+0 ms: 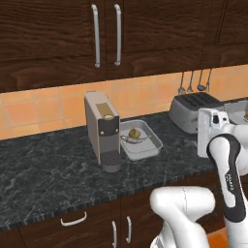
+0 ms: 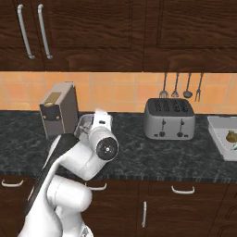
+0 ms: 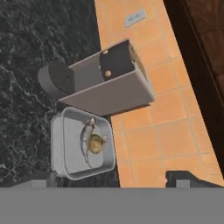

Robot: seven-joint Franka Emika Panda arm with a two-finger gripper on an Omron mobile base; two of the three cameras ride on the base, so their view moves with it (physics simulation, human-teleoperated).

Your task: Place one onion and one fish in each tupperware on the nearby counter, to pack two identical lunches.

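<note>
A clear tupperware [image 1: 151, 147] sits on the black marbled counter [image 1: 48, 164], right of the coffee machine. It holds an onion [image 1: 134, 133] and a small silver fish [image 1: 127, 139]. In the hand view the same tupperware [image 3: 57, 144] lies below me to the left with the fish [image 3: 85, 139] beside the onion [image 3: 96, 144]. My gripper [image 3: 113, 180] hangs off to the right of it, open and empty, fingertips wide apart. A second tupperware [image 2: 218, 139] at the counter's right end also holds an onion [image 2: 230, 135] and a fish [image 2: 235, 146].
A grey coffee machine [image 1: 102, 127] stands close to the left of the first tupperware. A silver toaster [image 2: 169, 119] stands between the two containers. Utensils [image 2: 180, 87] hang on the orange tiled wall. Dark cabinets hang overhead.
</note>
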